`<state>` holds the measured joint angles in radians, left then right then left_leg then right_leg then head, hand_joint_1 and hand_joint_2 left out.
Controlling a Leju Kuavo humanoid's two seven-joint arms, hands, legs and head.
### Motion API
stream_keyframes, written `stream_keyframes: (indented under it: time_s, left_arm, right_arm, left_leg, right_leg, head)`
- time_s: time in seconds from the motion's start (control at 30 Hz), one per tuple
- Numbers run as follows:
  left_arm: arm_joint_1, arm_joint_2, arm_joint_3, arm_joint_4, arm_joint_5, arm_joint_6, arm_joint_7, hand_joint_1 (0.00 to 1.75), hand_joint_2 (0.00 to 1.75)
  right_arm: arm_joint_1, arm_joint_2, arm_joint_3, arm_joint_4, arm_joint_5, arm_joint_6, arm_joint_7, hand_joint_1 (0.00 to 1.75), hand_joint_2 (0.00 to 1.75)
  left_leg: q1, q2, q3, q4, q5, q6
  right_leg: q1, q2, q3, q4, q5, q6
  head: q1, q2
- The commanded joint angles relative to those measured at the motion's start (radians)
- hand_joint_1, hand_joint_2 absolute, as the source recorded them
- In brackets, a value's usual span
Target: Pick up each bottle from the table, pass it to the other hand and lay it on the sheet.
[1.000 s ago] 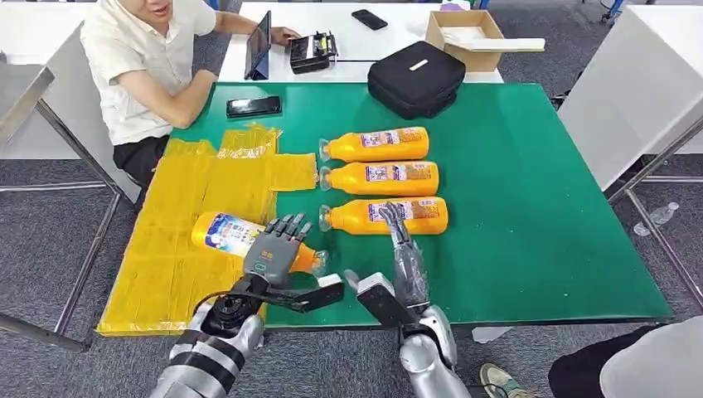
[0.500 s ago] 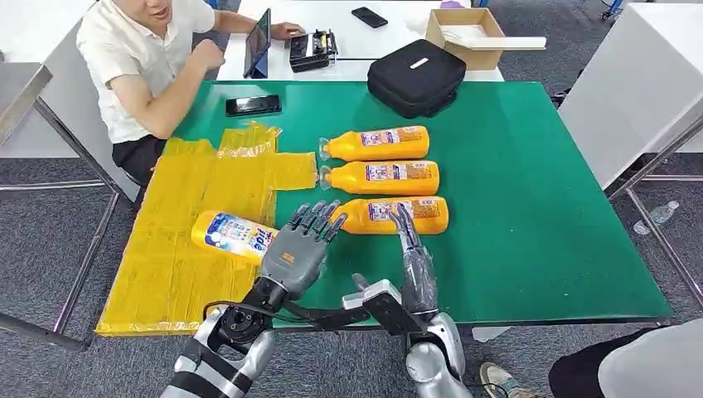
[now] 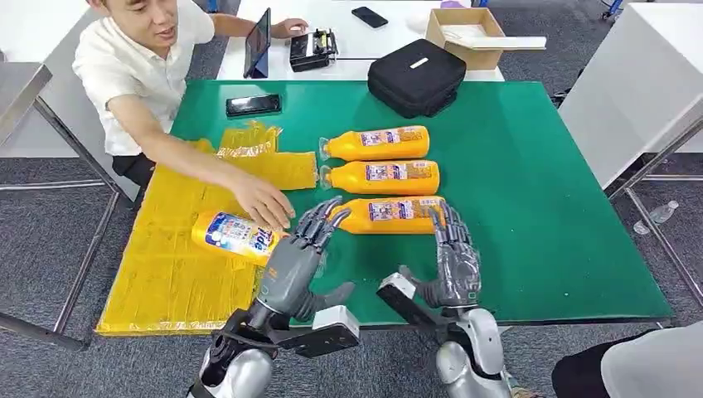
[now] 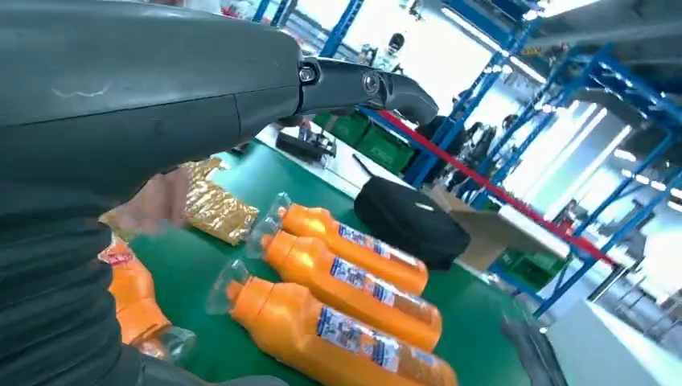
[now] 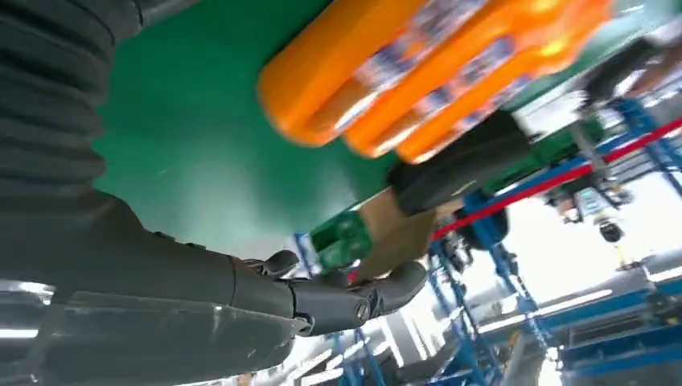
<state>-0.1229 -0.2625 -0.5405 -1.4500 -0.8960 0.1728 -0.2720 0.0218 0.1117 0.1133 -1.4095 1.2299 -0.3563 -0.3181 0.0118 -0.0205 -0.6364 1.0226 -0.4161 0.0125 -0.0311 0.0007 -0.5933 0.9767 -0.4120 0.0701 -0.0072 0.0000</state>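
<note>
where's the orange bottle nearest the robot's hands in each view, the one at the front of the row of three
Head view: nearest orange plastic bottle lies on the green table, front of the row, between the two hands.
Left wrist view: low centre, largest of the three.
Right wrist view: blurred, top centre, closest to the lens.
Shared landmark: black zipped case beyond the row.

A: What is hidden? The left hand point(image 3: 292, 264) covers the neck end of the bottle on the sheet point(image 3: 235, 235).

B: And blurred? In the right wrist view, the three orange bottles point(image 5: 418, 64) smear together, labels unreadable.
</note>
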Motion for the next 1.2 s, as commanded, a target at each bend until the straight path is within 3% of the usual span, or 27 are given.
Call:
stream_keyframes:
  time_s: [0.03, 0.13, 0.47, 0.5, 0.53, 0.57, 1.03, 1.07, 1.2]
  left_arm:
    - [0.017, -0.069, 0.126, 0.063, 0.132, -0.006, -0.006, 0.0, 1.75]
    - [0.005, -0.075, 0.148, 0.096, 0.131, 0.0, -0.001, 0.0, 1.75]
    - [0.028, -0.087, 0.167, 0.086, 0.368, -0.054, 0.051, 0.0, 1.75]
    - [0.042, -0.087, 0.162, 0.074, 0.397, -0.066, 0.092, 0.0, 0.0]
    - [0.054, -0.087, 0.153, 0.063, 0.396, -0.06, 0.097, 0.0, 0.0]
    - [0.071, -0.087, 0.135, 0.04, 0.368, -0.047, 0.099, 0.0, 1.75]
    - [0.133, -0.087, 0.11, -0.07, 0.335, -0.054, 0.088, 0.0, 1.75]
    - [0.135, -0.086, 0.111, -0.07, 0.335, -0.054, 0.088, 0.0, 1.75]
    - [0.146, -0.087, 0.125, -0.072, 0.328, -0.058, 0.1, 0.0, 1.75]
  right_arm:
    - [0.014, -0.082, -0.055, -0.005, 0.016, 0.02, 0.01, 0.0, 1.75]
    - [0.022, -0.07, -0.039, -0.039, -0.022, 0.044, -0.021, 0.0, 1.75]
    - [0.041, -0.106, -0.02, -0.024, 0.072, 0.052, 0.044, 0.0, 1.75]
    - [0.052, -0.116, -0.021, -0.033, 0.082, 0.072, 0.062, 0.0, 1.75]
    - [0.059, -0.121, -0.024, -0.033, 0.087, 0.079, 0.072, 0.0, 1.75]
    - [0.079, -0.129, -0.031, -0.044, 0.097, 0.088, 0.088, 0.0, 1.75]
    - [0.114, -0.16, -0.032, -0.024, 0.116, 0.19, 0.164, 0.0, 1.75]
    - [0.118, -0.162, -0.033, -0.024, 0.116, 0.188, 0.163, 0.0, 1.75]
    - [0.108, -0.186, -0.043, -0.021, 0.111, 0.219, 0.186, 0.0, 1.75]
  left_leg:
    - [0.0, 0.0, 0.003, -0.001, -0.001, 0.0]
    - [0.001, 0.001, 0.005, 0.0, -0.002, 0.0]
    - [0.001, 0.002, 0.005, 0.0, -0.002, 0.001]
    - [0.001, 0.002, 0.006, 0.0, -0.002, 0.0]
    - [0.001, 0.001, 0.004, 0.0, -0.002, 0.0]
    - [0.001, 0.001, 0.005, 0.0, -0.003, 0.0]
    - [0.001, 0.001, 0.001, 0.0, -0.001, 0.0]
    - [0.001, 0.003, 0.007, 0.0, -0.004, 0.0]
    - [0.001, 0.001, 0.002, 0.0, -0.002, 0.0]
  right_leg:
    - [0.001, -0.001, 0.003, -0.001, -0.001, -0.003]
    - [0.002, -0.001, 0.005, -0.001, -0.002, -0.004]
    - [0.002, -0.001, 0.005, -0.001, -0.002, -0.004]
    - [0.002, 0.0, 0.006, -0.001, -0.002, -0.004]
    - [0.001, -0.001, 0.004, -0.001, -0.002, -0.003]
    - [0.002, -0.001, 0.006, -0.001, -0.003, -0.004]
    - [0.001, -0.001, 0.001, -0.001, -0.001, -0.002]
    - [0.002, 0.0, 0.007, -0.001, -0.004, -0.006]
    - [0.001, 0.0, 0.002, -0.001, -0.001, -0.002]
  head:
    - [0.0, 0.0]
    - [0.0, 0.0]
    - [-0.001, 0.0]
    - [0.0, 0.0]
    - [0.0, 0.0]
    - [0.0, 0.0]
    - [-0.001, 0.0]
    - [0.0, 0.0]
    - [0.0, 0.0]
